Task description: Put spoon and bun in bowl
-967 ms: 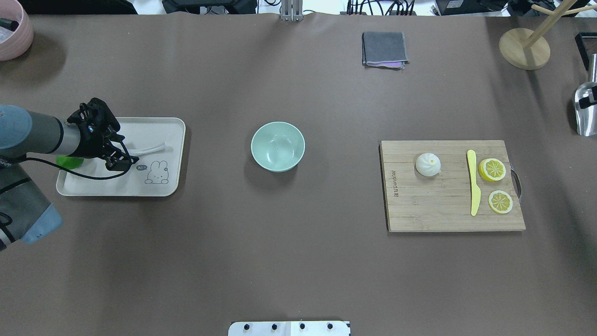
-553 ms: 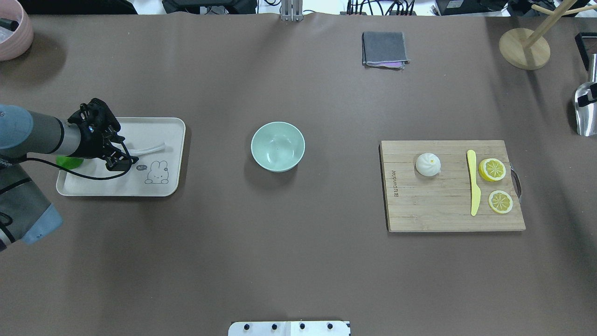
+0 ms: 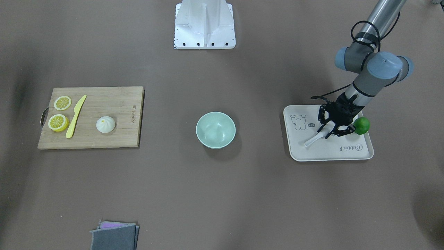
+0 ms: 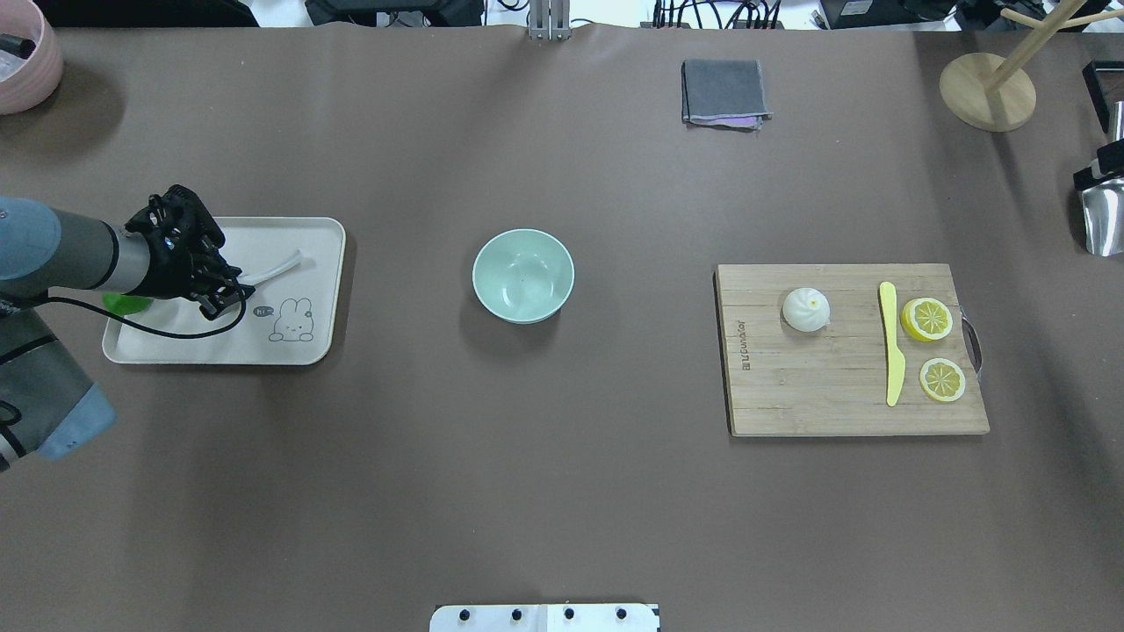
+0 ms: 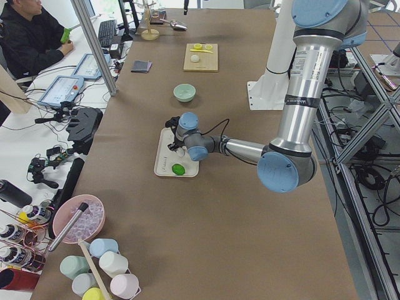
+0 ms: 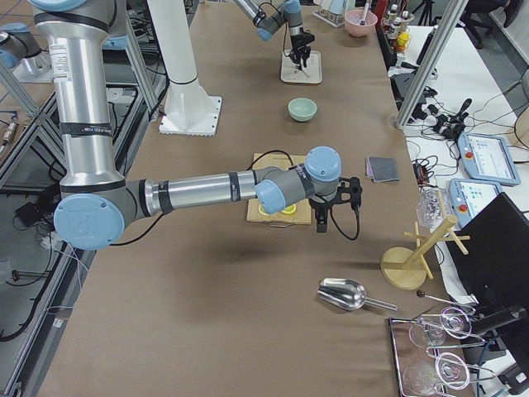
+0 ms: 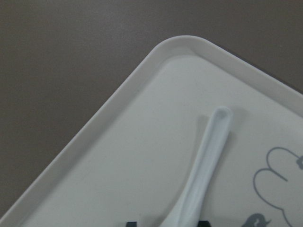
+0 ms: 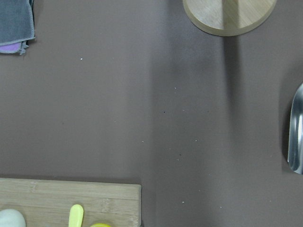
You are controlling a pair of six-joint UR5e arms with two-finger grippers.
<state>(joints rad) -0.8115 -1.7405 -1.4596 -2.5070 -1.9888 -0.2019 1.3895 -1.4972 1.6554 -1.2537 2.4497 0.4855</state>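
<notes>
Facing the robot, the cream tray (image 3: 329,152) bears the word "Rabbit" in grey script, a little rabbit drawing and a speech bubble whose letters are too small to read; the wooden board (image 3: 114,104) carries a printed mark along one end that cannot be made out. The spoon (image 3: 314,139) lies on the tray, its scoop end hidden under the left gripper (image 3: 335,133), whose fingers stand on either side of it; whether they clamp it cannot be told. A green lime (image 3: 362,125) sits half hidden behind the gripper. The bun (image 3: 105,125) rests on the board beside a yellow knife (image 3: 75,116) and two lemon slices (image 3: 62,103), well apart from the bowl (image 3: 203,137), which stands at mid-table with nothing in it. From overhead the bubble reads "hi~", only the spoon's handle shows, and a metal scoop (image 4: 1102,219) is cut off at the edge. From the table's left end the lime shows plainly on the tray, the spoon mostly hidden under the gripper. From the right end the right gripper (image 6: 335,217) hangs above the table near the board; it is open and holds nothing. The left wrist view shows the handle running up from between two dark fingertips, scoop cut off. The right wrist view shows bare table, with the bun and knife clipped at the bottom
</notes>
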